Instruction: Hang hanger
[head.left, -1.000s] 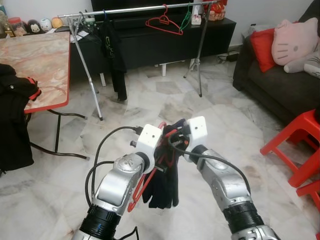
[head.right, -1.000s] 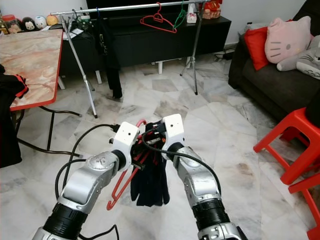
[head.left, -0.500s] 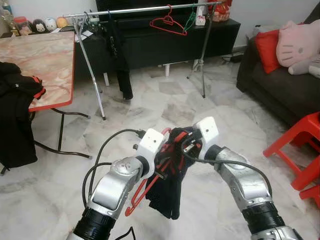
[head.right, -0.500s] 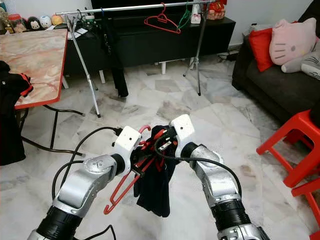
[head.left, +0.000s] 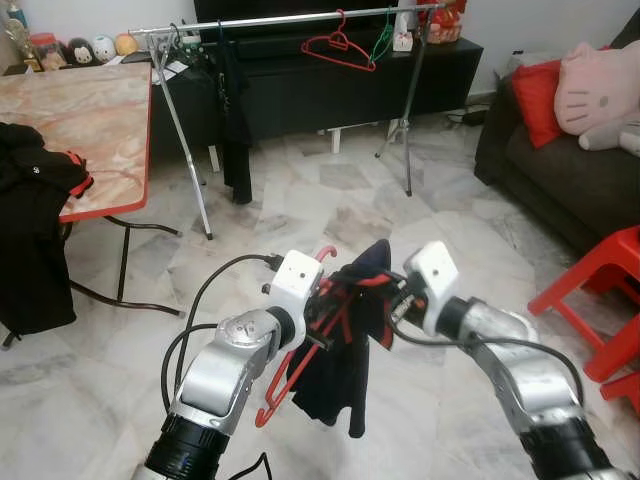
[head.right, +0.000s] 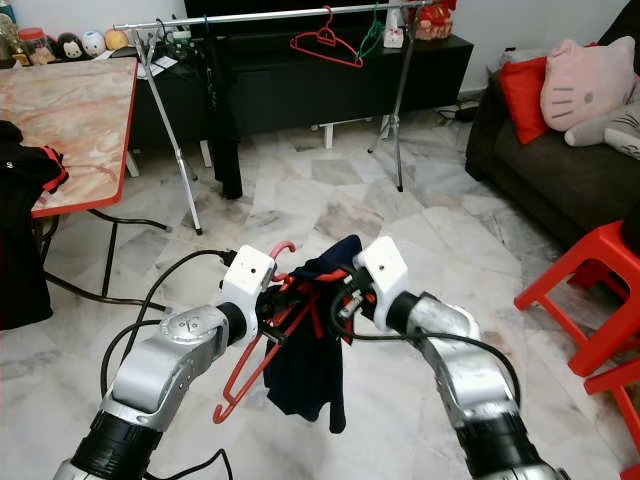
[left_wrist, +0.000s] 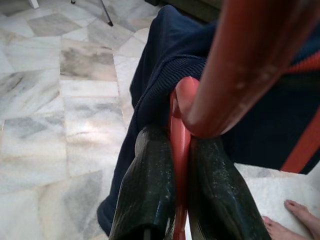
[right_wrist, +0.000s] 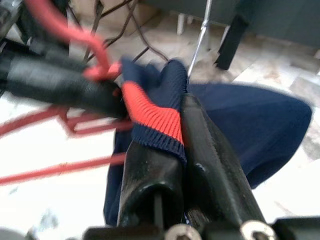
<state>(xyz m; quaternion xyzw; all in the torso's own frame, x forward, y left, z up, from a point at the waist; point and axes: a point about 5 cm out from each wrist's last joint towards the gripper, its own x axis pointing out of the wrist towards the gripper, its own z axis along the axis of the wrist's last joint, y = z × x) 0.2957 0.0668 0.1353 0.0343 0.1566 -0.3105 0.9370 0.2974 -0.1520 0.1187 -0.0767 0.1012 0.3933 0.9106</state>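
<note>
Left end effector (left_wrist: 177, 150): clamped on red hanger (head.right: 262, 345), steadying it mid-air before the robot.
Right end effector (right_wrist: 172, 145): pinching navy garment's (head.right: 305, 365) collar, stretching it over the hanger.
Rail (head.right: 260, 14): well apart, across the floor.

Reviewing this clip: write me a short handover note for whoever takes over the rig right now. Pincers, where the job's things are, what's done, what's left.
Left pincer: shut on the red hanger, held low in front of the robot.
Right pincer: shut on the red-striped ribbed edge of the navy garment, which is draped over the hanger.
Clothes rail: across the room ahead, in front of the black cabinet, carrying another red hanger, a green one and a dark garment.
Done: hanger picked up, garment partly on it.
Left: finish seating the garment, probably; walk to the rail; hook the hanger on it.
</note>
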